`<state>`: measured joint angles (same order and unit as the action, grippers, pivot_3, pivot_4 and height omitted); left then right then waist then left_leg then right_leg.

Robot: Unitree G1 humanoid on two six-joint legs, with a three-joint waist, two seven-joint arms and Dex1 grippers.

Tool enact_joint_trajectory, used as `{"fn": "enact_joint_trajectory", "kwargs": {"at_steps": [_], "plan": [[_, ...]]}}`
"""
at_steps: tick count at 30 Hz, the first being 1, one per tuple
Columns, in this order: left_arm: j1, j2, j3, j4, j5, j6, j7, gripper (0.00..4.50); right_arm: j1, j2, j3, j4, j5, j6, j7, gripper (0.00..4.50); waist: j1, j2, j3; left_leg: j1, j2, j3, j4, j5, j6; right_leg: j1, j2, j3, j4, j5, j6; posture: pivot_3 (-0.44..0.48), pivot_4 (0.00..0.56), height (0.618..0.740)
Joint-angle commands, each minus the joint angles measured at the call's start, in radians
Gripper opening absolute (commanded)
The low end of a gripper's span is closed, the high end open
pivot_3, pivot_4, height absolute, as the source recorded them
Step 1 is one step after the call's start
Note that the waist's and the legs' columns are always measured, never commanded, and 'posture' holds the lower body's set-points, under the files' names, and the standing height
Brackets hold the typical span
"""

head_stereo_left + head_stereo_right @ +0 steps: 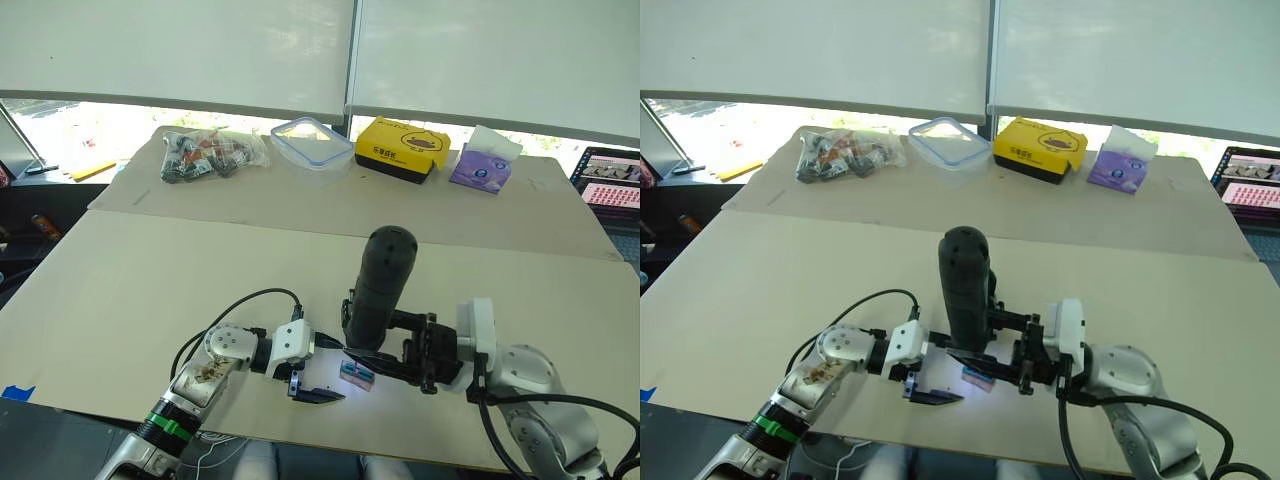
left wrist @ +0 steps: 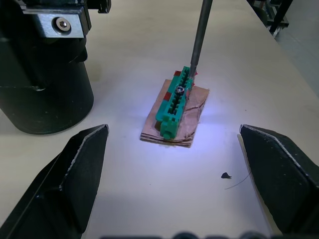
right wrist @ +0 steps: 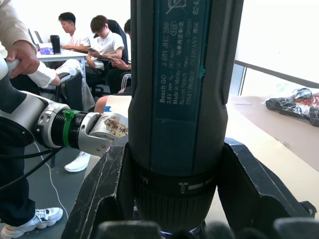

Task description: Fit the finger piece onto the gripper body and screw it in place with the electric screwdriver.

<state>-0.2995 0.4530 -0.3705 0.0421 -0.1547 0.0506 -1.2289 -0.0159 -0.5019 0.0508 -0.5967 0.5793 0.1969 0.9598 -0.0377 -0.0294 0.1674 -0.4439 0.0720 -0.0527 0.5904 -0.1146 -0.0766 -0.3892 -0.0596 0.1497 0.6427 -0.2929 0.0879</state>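
Tan cardboard-covered table [image 1: 150,290] under drawn window blinds.

Electric screwdriver [image 1: 380,285] stands upright near the near edge, centre-right, rounded end up, clamped betw. the right gripper [image 3: 169,199]'s two black fingers on opp. sides of its barrel. Its thin metal bit [image 2: 198,35] comes down just beyond a screw [image 2: 179,90] in a small green ribbed block [image 2: 174,103], which sits on a brown rectangular base [image 2: 172,119] w/ red at the far corners, lit by a bluish-white glow. In the eye views that block [image 1: 356,375] lies just beside the driver's foot, on the near side. Can't make out a finger piece or gripper body separate from this block.

Left gripper [image 1: 318,394] is just left of the block, low over the table, fingers [image 2: 75,169] spread wide apart, holding nothing, block between them w/o contact.

Far side of table, L to R: clear bag of mixed small items [image 1: 208,153], clear plastic container [image 1: 311,140], yellow box [image 1: 401,148], purple tissue pack [image 1: 483,163]. Laptop screen [image 1: 610,180] off the far right edge.

Right wrist view: seated people at a table [image 3: 94,40] in the background; a person's hand [image 3: 22,55] resting on the robot.
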Motion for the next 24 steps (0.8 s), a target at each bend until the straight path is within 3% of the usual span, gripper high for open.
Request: {"fn": "enact_joint_trajectory", "kwargs": {"at_steps": [1, 24], "plan": [[0.019, -0.004, -0.031, -0.003, 0.008, 0.013, 0.001, 4.46, -0.020, 0.008, -0.005, -0.026, 0.009, -0.043, 0.001, 1.91, 0.000, 0.000, 0.000, 0.000, 0.000, 0.000, 0.000, 0.000, 0.000, 0.000, 0.000, 0.000, 0.000, 0.000, 0.000, 0.000, 0.150, 0.740], [0.036, -0.003, -0.039, -0.013, 0.007, 0.015, 0.001, 4.46, 0.003, -0.008, -0.030, -0.019, 0.016, -0.035, -0.011, 1.91, 0.000, 0.000, 0.000, 0.000, 0.000, 0.000, 0.000, 0.000, 0.000, 0.000, 0.000, 0.000, 0.000, 0.000, 0.000, 0.000, 0.150, 0.740]]}}
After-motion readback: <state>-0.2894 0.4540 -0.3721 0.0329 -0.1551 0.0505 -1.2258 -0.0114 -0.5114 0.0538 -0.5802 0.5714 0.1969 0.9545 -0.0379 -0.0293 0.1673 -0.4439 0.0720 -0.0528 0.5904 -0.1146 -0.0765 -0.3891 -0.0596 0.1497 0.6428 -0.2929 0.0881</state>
